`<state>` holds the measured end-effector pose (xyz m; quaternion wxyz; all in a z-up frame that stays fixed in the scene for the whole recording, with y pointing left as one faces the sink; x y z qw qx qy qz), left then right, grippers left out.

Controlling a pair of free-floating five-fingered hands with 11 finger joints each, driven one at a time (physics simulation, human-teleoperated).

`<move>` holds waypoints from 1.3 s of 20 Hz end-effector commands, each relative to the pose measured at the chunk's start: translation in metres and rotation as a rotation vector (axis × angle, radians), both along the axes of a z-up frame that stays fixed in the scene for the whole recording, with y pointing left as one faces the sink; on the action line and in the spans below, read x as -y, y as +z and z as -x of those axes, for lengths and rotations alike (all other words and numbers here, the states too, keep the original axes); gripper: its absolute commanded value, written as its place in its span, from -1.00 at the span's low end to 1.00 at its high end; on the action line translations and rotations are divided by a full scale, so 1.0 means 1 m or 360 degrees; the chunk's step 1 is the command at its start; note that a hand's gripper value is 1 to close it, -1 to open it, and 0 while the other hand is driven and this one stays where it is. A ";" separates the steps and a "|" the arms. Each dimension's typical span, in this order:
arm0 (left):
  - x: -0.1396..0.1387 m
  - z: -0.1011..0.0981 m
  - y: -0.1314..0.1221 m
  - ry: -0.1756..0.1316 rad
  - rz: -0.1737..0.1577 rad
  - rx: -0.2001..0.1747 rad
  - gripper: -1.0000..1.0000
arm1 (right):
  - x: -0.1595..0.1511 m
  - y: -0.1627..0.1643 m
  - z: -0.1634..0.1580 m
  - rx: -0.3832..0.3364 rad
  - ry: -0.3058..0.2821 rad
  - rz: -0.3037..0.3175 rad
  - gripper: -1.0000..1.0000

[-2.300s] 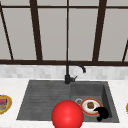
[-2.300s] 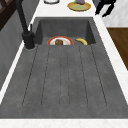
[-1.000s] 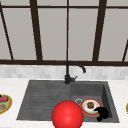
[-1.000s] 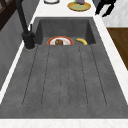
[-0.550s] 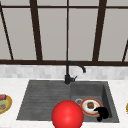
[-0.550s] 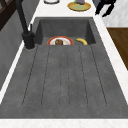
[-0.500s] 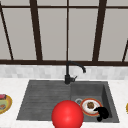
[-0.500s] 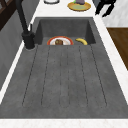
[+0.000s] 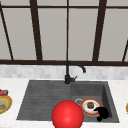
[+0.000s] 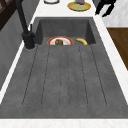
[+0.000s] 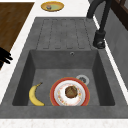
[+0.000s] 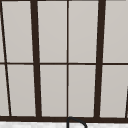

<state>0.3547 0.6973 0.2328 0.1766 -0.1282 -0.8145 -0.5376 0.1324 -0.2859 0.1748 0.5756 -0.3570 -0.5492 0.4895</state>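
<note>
In the front view we saw the plate (image 9: 83, 107) with its brown cake down in the sink (image 9: 105, 95). Just right of it was our right hand (image 9: 102, 112), fingers loose and spread, holding nothing. From the right side, that hand hung over the desk (image 11: 17, 63) by the front rim. The banana (image 11: 35, 96) lay in the basin just past it, long axis along the front wall, nearer than the plate.
</note>
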 end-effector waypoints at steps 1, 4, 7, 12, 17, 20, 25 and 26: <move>0.020 0.004 0.027 -0.0030 -0.0072 0.0034 1.00 | 0.000 0.000 0.000 0.0000 0.0000 0.0000 0.00; 0.038 0.003 0.041 -0.0013 -0.0082 0.0065 1.00 | 0.000 0.000 0.000 0.0000 0.0000 0.0000 0.00; 0.058 0.012 0.045 -0.0026 -0.0053 0.0022 1.00 | 0.000 0.000 0.000 0.0000 0.0000 0.0000 0.00; 0.092 0.028 0.043 0.0002 -0.0065 -0.0024 1.00 | 0.000 0.000 0.000 0.0000 0.0000 0.0000 0.00; 0.129 0.038 0.044 0.0010 -0.0065 -0.0009 1.00 | 0.000 0.000 0.000 0.0000 0.0000 0.0000 0.00; 0.147 0.036 0.046 0.0011 -0.0086 -0.0012 1.00 | 0.000 0.000 0.000 0.0000 0.0000 0.0000 0.00; 0.177 0.037 0.051 0.0028 -0.0091 -0.0023 1.00 | 0.000 0.000 0.000 0.0000 0.0000 0.0000 0.00; 0.179 0.037 0.049 0.0061 -0.0088 -0.0021 1.00 | 0.000 0.000 0.000 0.0000 0.0000 0.0000 0.00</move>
